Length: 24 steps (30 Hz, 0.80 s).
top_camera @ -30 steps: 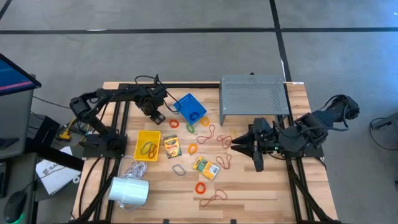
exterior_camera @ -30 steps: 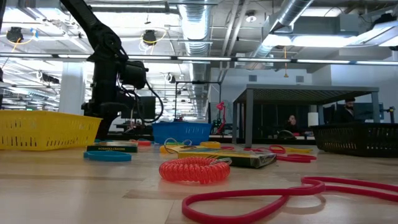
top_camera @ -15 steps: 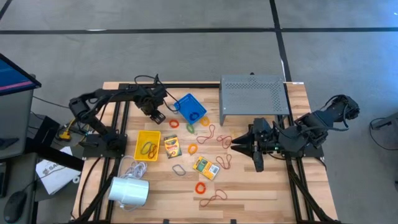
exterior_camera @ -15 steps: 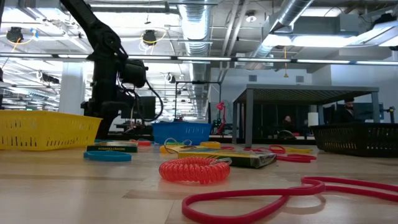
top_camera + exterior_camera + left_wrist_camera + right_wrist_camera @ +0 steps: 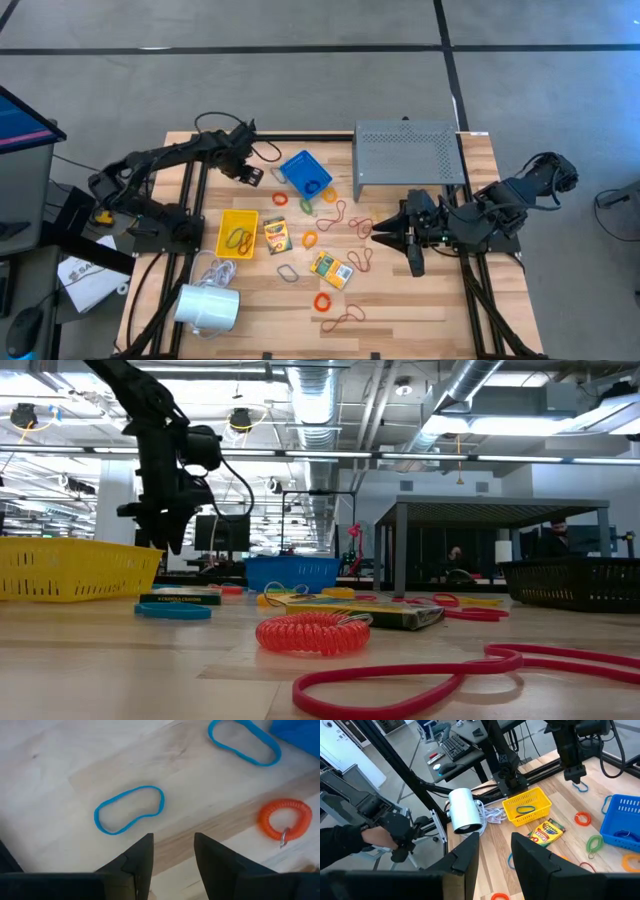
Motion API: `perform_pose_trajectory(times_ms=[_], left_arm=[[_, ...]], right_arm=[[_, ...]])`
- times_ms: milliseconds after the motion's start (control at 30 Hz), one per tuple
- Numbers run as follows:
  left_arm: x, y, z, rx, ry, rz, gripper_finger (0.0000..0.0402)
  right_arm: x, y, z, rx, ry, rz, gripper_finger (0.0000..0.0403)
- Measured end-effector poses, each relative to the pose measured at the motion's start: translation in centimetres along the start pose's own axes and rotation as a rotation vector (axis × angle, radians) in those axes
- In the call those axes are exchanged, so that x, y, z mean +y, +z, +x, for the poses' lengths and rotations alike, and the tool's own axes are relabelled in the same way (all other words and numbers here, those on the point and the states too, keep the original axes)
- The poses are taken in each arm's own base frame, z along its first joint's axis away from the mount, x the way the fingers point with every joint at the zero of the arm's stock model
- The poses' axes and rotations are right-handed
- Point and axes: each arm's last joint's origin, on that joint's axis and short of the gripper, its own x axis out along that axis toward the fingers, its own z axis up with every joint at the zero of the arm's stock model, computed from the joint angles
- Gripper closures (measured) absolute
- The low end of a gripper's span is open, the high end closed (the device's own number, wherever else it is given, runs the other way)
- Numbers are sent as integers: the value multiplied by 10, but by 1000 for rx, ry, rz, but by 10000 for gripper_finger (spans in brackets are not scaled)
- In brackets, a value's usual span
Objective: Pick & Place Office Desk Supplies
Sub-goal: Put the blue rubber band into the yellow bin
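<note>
My left gripper (image 5: 172, 855) hangs open above the table's far left (image 5: 247, 170), pointing down, with nothing between its fingers. Below it two blue rubber bands (image 5: 129, 810) (image 5: 244, 742) and an orange coil (image 5: 285, 820) lie flat on the wood. Two crayon boxes (image 5: 277, 235) (image 5: 331, 269) and loose rubber bands (image 5: 335, 212) lie mid-table. A yellow basket (image 5: 238, 232) holds a band; a blue basket (image 5: 306, 172) holds a dark blue coil. My right gripper (image 5: 372, 232) waits raised at the right, open (image 5: 495, 852) and holding nothing.
A grey perforated shelf (image 5: 408, 155) stands at the far right. A white cylinder with a cord (image 5: 208, 307) lies at the near left corner. A red coil (image 5: 312, 632) and a red band (image 5: 440, 675) lie near the front edge. A person's hand (image 5: 375, 837) shows beyond the table.
My left gripper has risen off the table near the blue bands, drifted a little toward the far left and rolled about its wrist. Its fingers stay open and nothing came up with it.
</note>
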Motion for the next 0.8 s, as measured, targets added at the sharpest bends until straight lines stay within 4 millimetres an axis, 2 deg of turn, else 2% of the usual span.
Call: perform_pose_trajectory(times_ms=[233, 567, 800], left_arm=[[1, 3, 7, 38, -32, -62, 266], [2, 25, 24, 111, -9, -111, 266], [3, 24, 36, 160, 30, -86, 284]], right_arm=[[2, 1, 0, -2, 25, 4, 291], [7, -2, -3, 6, 52, 16, 291], [10, -2, -5, -4, 74, 23, 291]])
